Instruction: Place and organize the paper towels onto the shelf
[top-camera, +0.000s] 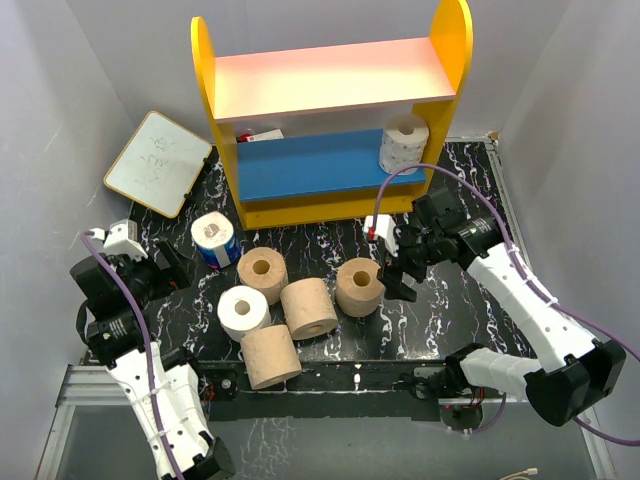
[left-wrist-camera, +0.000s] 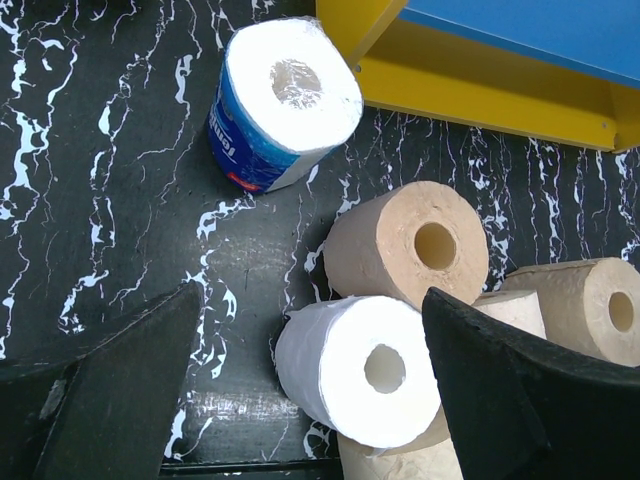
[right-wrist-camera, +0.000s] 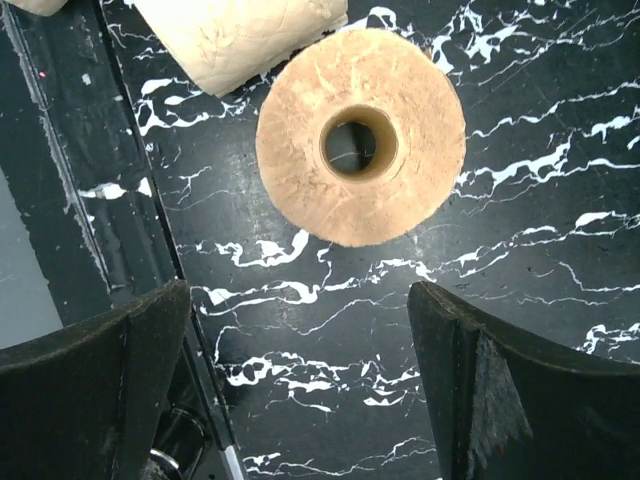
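Indistinct red-white item (top-camera: 258, 133) half under pink board (top-camera: 330, 75) of shelf (top-camera: 448, 60)

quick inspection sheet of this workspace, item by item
surface: black marbled table, no spills seen
job's things: shelf upright; shelved white roll on blue lower board; pink upper board bare; on the table four tan rolls, loose white roll, blue-wrapped roll
clutter: whiteboard left of the shelf; small red-and-white item on the lower board, unidentifiable
end effectors: left end effector open, empty; right end effector open, empty, beside a tan roll
cables: purple cable along left arm; second purple cable arching before the shelf's right panel
surroundings: plain white walls
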